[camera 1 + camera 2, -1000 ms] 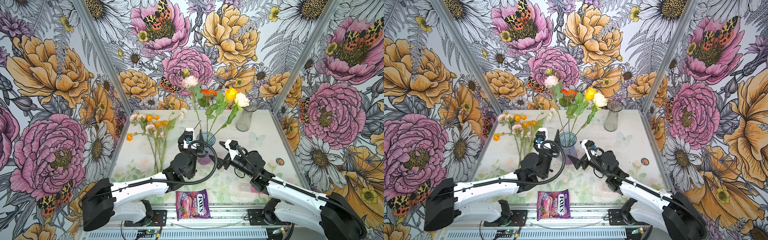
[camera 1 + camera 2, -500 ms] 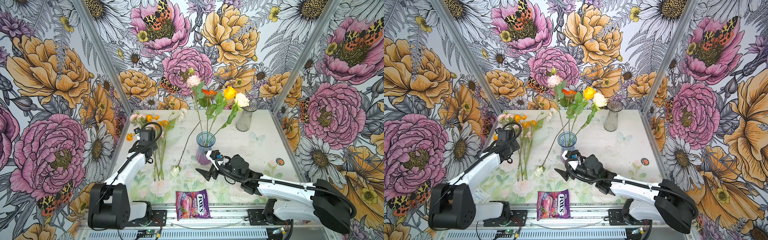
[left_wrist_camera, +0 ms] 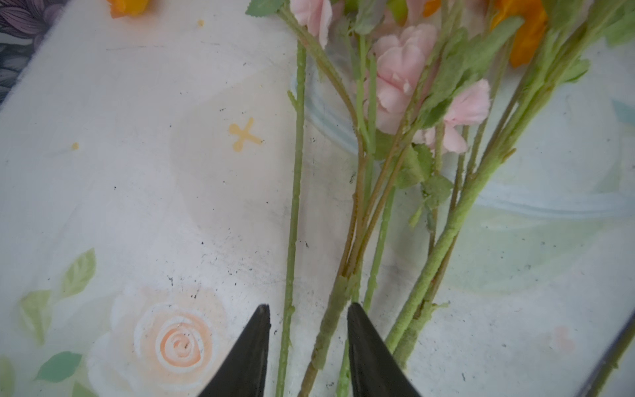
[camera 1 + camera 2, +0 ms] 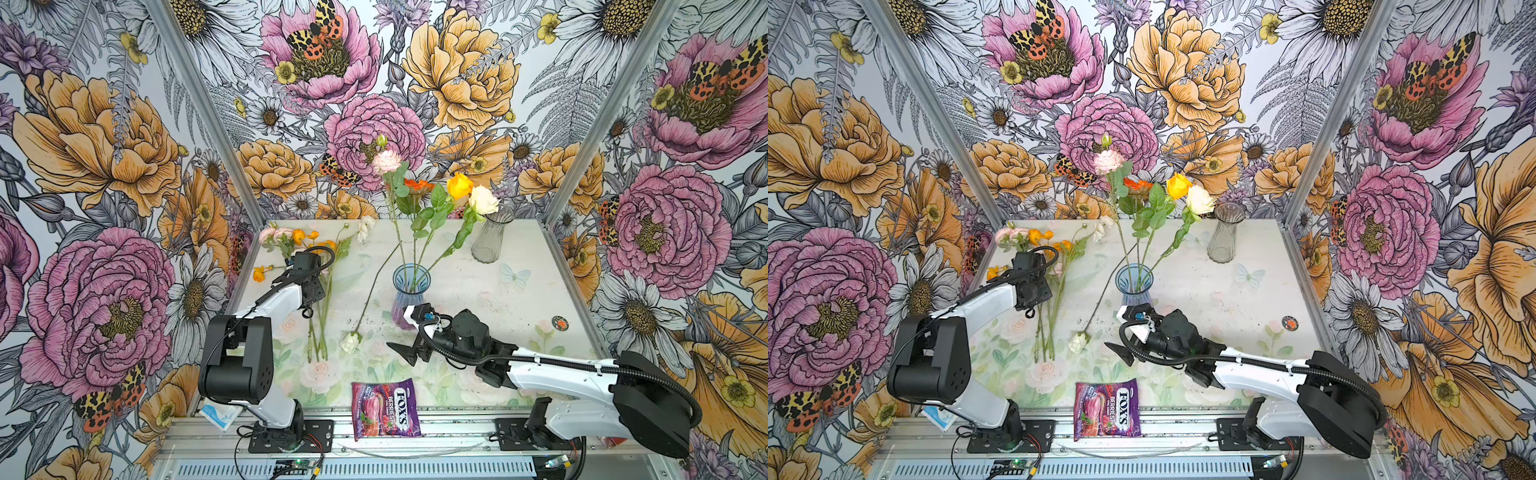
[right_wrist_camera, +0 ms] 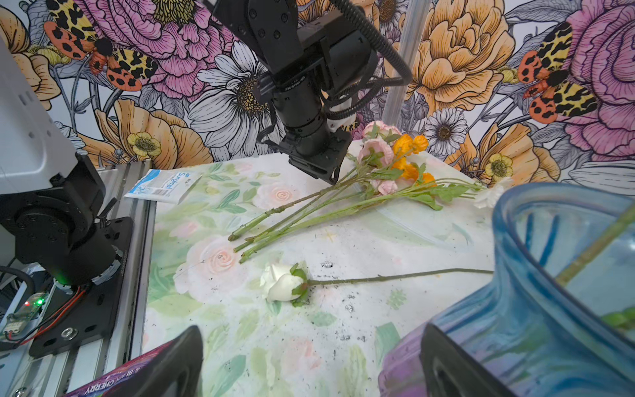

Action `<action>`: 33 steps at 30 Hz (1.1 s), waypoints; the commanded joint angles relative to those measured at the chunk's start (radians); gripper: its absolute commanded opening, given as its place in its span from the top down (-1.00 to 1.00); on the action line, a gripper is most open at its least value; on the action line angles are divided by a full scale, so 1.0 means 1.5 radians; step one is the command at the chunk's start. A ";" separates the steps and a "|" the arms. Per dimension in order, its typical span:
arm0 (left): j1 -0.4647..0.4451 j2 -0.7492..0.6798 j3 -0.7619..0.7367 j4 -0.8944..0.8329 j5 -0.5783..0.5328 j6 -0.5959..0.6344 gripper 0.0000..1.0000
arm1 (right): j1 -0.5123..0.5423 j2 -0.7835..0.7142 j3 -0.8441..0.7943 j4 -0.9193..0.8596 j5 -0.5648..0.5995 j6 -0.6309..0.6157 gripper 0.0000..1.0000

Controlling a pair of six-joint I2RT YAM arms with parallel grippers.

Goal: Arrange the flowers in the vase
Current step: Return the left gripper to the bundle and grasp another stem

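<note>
Meanwhile, in both top views, the left arm (image 4: 274, 299) had swung away from the blue vase (image 4: 409, 286). It now hung over the loose flowers (image 4: 322, 303) lying at the left of the surface (image 4: 478, 299). The right arm (image 4: 540, 365) had sunk a little in front of the vase. A white rose (image 4: 350, 341), already on the surface a second before, lay there with its stem running back toward the vase. It had probably missed the mouth and would need picking up again. A few blooms stood in the blue vase, and an empty grey vase (image 4: 486, 241) stood well apart at the back.

Through the left wrist camera, the left tool (image 3: 307, 309) was partly closed astride two green stems (image 3: 292, 206) but not yet pinching them. Other stems crossed just beside, so several might lift together.

Through the right wrist camera, the right tool (image 5: 309, 361) gaped wide and empty, one finger just beside the vase's foot and the rose ahead of it. A sweets bag (image 5: 113, 385) lay near the other finger, and a white packet (image 5: 165, 185) sat at the surface's edge.
</note>
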 commanded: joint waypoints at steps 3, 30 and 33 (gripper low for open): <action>-0.002 0.017 0.013 0.011 0.019 0.017 0.31 | 0.002 -0.007 0.017 0.003 -0.003 -0.008 -0.98; -0.014 -0.073 0.035 -0.044 0.029 0.094 0.99 | -0.001 -0.013 0.011 0.002 0.010 -0.017 -0.99; -0.020 -0.124 0.061 -0.089 0.032 0.117 1.00 | -0.004 -0.013 0.011 0.003 0.010 -0.013 -0.99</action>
